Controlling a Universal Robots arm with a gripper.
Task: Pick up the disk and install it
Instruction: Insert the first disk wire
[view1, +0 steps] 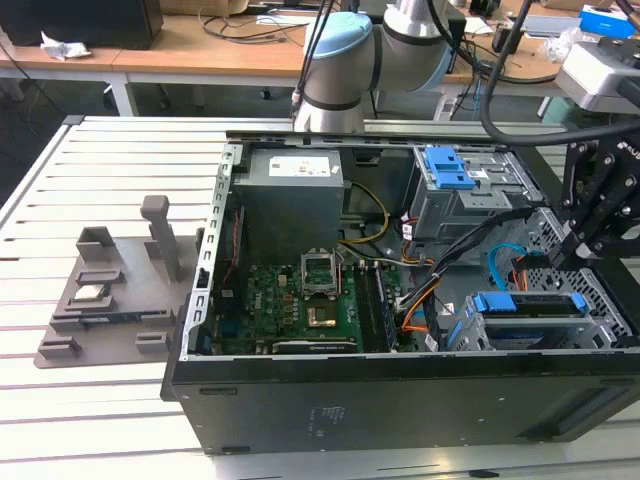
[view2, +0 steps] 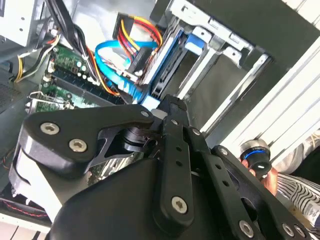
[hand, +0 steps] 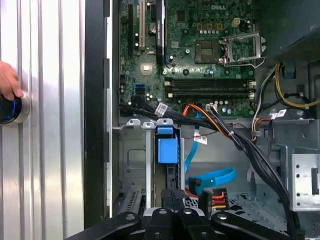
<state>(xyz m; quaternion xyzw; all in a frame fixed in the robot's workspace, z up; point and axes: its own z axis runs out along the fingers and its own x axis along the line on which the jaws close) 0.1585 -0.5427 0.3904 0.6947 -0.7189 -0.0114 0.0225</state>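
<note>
The disk (view1: 530, 312) sits in the drive bay at the corner of the open computer case (view1: 300, 400), on the exterior view's right, its blue frame showing between the bay's metal walls. It looks seated, or nearly so. The gripper (view1: 590, 235) hangs just above it; I cannot tell how wide its fingers stand or whether they grip the disk. In the first wrist view the disk's blue tab (hand: 167, 145) lies ahead of the gripper linkage, and a person's hand (hand: 7, 82) rests on a button on the table
</note>
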